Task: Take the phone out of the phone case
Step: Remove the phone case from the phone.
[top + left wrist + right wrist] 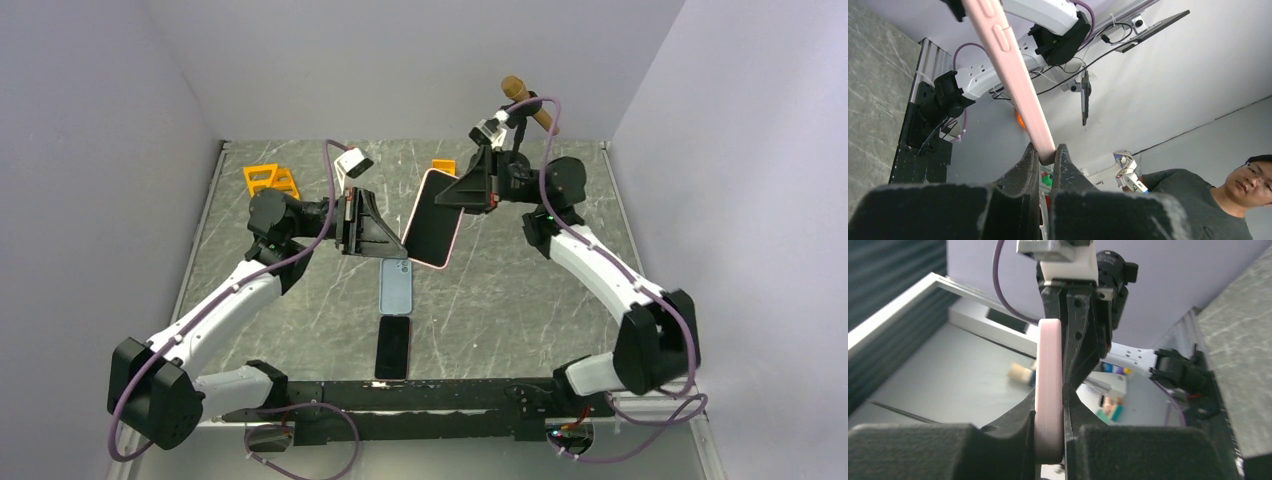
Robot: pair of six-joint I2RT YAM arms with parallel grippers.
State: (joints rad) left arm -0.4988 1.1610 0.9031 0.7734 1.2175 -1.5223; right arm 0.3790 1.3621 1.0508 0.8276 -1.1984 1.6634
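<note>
The phone case, pink and with the dark phone seated in it, hangs tilted in the air above the middle of the table, slung between the two arms. Below it, toward 6 o'clock in the top view, a blue case and a black phone lie flat on the table.

The left gripper is clamped on the case's lower corner, at about 8 o'clock on the case. Its wrist view shows the pink edge pinched right at the fingertips, with very little of it inside the jaws. The right gripper is closed on the opposite end, at about 1 o'clock. There the rounded pink rim sits deeper between the fingers, running straight up the middle of that view.

The case looks soft and rubbery, so it should flex and peel. The phone inside is probably stiff, smooth, heavier and breakable if it falls. The shallow left pinch could slip off. A lip or corner of the case seems the best place to hold while the phone is pushed out.
</note>
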